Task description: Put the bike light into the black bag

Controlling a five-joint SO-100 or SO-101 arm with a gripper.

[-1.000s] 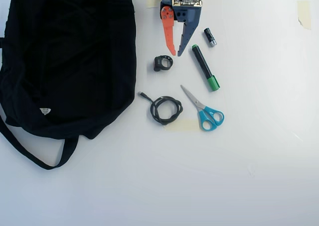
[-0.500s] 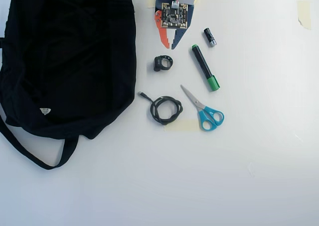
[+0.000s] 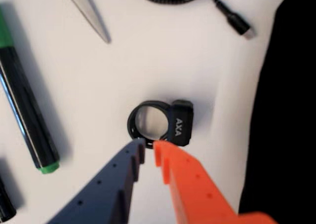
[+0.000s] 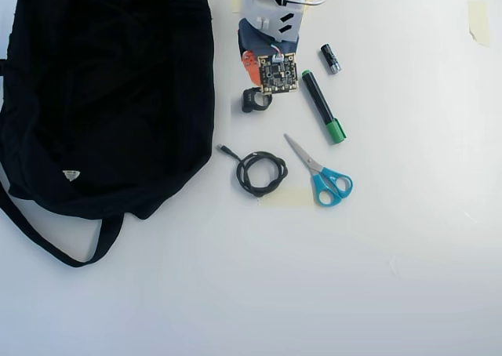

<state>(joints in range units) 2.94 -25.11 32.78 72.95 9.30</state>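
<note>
Gripper (image 3: 148, 146) seen w/ jaws nearly closed, nothing held, tips just beside bike light (image 3: 159, 124); light lain on table (image 4: 392, 254), near black bag (image 4: 110, 89), betw. bag & green-capped marker (image 4: 322, 107)

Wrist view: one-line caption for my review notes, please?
Hand, fingers nearly closed, poised at the ring strap of the bike light, with a green marker at left and the black bag at right.

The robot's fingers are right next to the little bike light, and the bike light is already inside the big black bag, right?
Not quite. The gripper is right next to the bike light, but the light lies on the white table, outside the black bag. The overhead view shows it beside the bag.
</note>
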